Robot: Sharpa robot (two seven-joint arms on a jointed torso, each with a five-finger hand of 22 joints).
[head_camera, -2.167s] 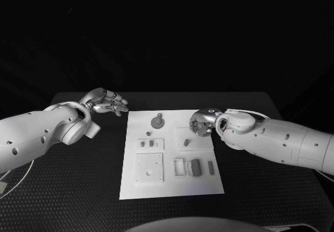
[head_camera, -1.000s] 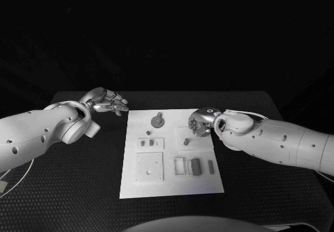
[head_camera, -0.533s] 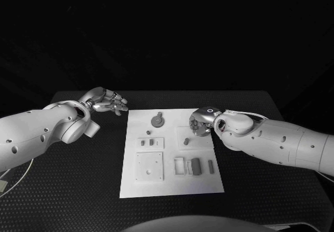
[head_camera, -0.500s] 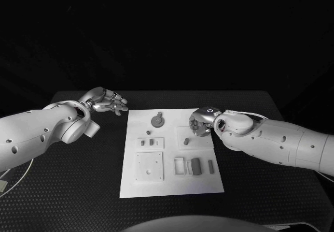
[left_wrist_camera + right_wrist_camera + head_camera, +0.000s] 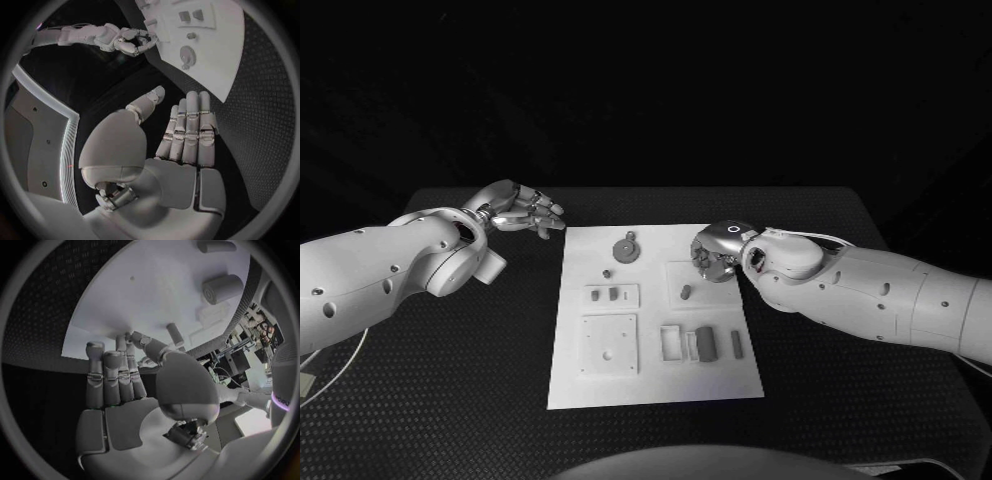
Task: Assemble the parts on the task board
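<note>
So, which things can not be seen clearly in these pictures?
- Right hand, head view: its wrist hides the fingertips, so contact with the task board cannot be told.
- Small parts, head view: too small to identify.
- Left hand: fingers straight, holding nothing.

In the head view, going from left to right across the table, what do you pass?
Left hand → round part on the task board → right hand.
</note>
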